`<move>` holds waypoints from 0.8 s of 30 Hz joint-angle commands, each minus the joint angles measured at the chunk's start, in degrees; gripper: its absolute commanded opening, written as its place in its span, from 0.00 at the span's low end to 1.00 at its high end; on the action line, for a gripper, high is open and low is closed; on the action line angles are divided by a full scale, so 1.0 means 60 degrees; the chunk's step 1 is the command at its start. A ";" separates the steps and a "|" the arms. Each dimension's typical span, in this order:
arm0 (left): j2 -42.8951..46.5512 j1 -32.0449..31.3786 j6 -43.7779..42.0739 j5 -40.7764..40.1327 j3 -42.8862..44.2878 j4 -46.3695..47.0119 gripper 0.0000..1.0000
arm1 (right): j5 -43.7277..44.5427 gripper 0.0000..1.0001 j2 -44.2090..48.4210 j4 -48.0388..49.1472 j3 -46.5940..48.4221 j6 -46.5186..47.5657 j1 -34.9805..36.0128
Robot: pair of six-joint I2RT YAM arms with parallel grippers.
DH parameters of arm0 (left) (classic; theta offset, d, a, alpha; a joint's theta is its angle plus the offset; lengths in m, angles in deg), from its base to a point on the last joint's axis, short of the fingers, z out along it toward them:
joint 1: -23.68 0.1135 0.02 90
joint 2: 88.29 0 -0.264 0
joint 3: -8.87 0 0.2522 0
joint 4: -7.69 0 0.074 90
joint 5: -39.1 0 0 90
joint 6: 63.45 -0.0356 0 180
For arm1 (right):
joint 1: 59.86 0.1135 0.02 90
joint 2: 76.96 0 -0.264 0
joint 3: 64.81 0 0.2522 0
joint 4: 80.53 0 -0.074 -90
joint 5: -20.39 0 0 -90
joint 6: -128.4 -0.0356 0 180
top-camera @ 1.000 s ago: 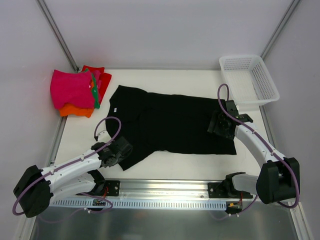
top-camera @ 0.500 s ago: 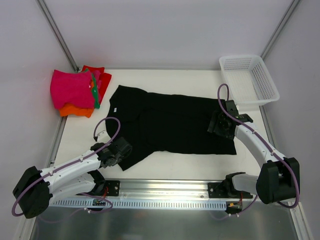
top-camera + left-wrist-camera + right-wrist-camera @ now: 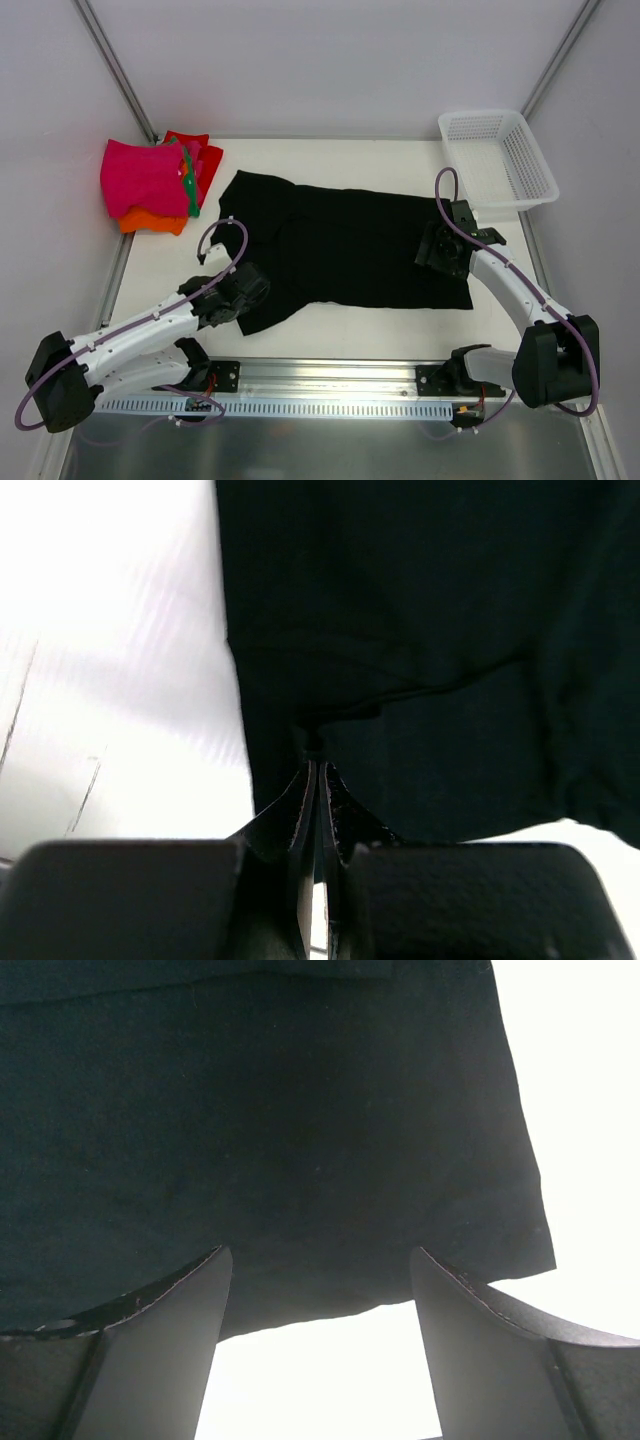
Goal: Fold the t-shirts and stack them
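A large black t-shirt (image 3: 350,245) lies spread flat across the middle of the table, neck to the left. My left gripper (image 3: 245,292) is at its near sleeve. In the left wrist view the jaws (image 3: 317,765) are shut, pinching a small fold of the black cloth (image 3: 450,630) at their tips. My right gripper (image 3: 437,250) hovers over the shirt's hem end on the right. In the right wrist view it (image 3: 318,1260) stands open, the black hem (image 3: 280,1110) just beyond the fingertips and untouched. Folded pink, orange, red and green t-shirts (image 3: 150,180) are stacked at the back left.
A white mesh basket (image 3: 500,160) stands at the back right corner. Metal frame posts rise at both back corners. The arm bases and a rail run along the near edge of the table (image 3: 330,320).
My left gripper has shut on the near sleeve and shifted slightly away from the table's front edge, drawing the sleeve with it. The right arm has not moved.
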 commanded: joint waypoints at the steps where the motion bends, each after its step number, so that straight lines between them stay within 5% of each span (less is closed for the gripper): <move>1: -0.0111 -0.0092 -0.0942 -0.0649 0.0782 -0.0172 0.00 | 0.0055 0.76 0.0071 -0.0022 -0.0080 -0.0072 -0.0067; 13: -0.1224 -0.0092 -0.2028 -0.0825 0.1839 0.0194 0.00 | 0.1636 0.83 -0.0105 -0.1442 -0.0181 -0.1418 -0.0710; 24: -0.1473 -0.0078 -0.3096 -0.0620 0.1987 0.0662 0.00 | -0.0383 0.82 0.0598 -0.1180 -0.1850 -0.2663 -0.1195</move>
